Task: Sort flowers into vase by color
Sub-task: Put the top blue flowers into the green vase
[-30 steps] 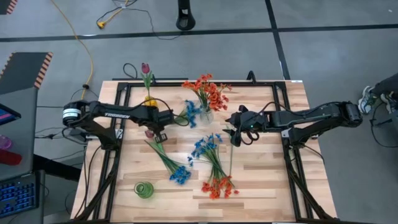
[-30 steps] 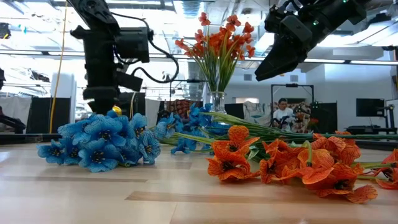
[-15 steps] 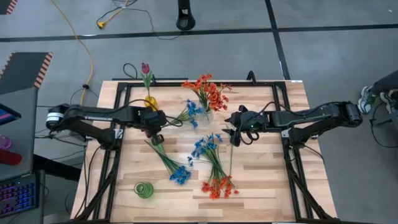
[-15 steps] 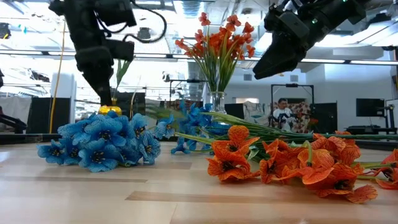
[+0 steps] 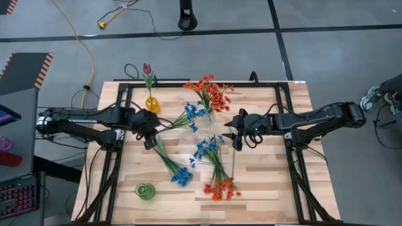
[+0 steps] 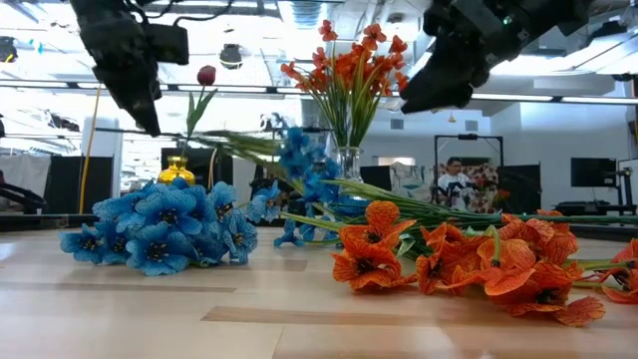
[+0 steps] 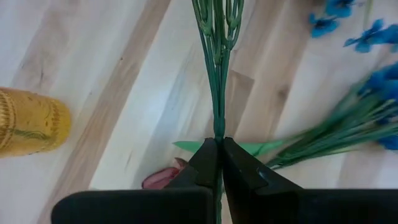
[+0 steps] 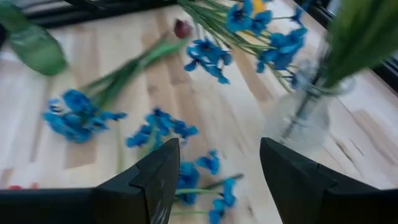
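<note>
Your left pincer (image 7: 217, 163) is clamped on a blue sprig's stem (image 7: 217, 74), lifted off the table (image 5: 270, 176), blooms near the clear vase (image 5: 208, 117). Right pincer (image 8: 214, 165) hovers wide, empty, beside that vase. Next, I'd say: carry the sprig to the green vase (image 5: 145, 191) & drop it stem-first.

The high view looks straight down on the whole wooden table (image 5: 264, 169) and both arms. The low view sits at tabletop height, close to the lying flowers, facing level across into the room behind. The left wrist view looks along its own fingers (image 7: 205, 165), well above the tabletop. The right wrist view looks obliquely down from higher up. The clear glass vase (image 6: 348, 163) shows in high, low and right wrist views.
</note>
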`<state>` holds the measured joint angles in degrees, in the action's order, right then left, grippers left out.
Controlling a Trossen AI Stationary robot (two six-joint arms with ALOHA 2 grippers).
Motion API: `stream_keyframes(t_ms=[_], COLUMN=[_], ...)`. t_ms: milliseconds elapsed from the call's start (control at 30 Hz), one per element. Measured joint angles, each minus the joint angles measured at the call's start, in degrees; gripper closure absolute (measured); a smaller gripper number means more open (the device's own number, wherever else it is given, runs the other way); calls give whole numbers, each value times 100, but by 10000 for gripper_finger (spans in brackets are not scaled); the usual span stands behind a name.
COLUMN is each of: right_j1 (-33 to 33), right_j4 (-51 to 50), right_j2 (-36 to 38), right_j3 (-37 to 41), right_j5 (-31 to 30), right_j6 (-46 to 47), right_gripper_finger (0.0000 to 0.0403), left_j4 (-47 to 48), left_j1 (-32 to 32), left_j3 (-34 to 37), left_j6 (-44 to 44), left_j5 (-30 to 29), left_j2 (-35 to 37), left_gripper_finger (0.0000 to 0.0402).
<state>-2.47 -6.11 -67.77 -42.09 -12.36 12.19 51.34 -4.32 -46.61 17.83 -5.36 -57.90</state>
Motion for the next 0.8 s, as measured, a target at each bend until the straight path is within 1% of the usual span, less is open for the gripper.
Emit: stream_keyframes(t_ms=[333, 467, 633, 800], right_j1=[-492, -678, -896, -1041], right_j4=[548, 872, 1510, 2557], right_j2=[-1, -105, -557, -1217], right_j3=[0, 0, 0, 0], right_j5=[46, 46, 45, 44], right_j6=[3, 235, 284, 293], right_gripper_finger=[152, 152, 152, 152], left_j4=[25, 25, 17, -111], left_j1=[510, 745, 1046, 1269], left_j3=[0, 0, -1, -3], left_j6=[329, 502, 580, 545], left_j5=[39, 58, 56, -140], left_j2=[718, 995, 1296, 1497], left_gripper_finger=[401, 401, 401, 401])
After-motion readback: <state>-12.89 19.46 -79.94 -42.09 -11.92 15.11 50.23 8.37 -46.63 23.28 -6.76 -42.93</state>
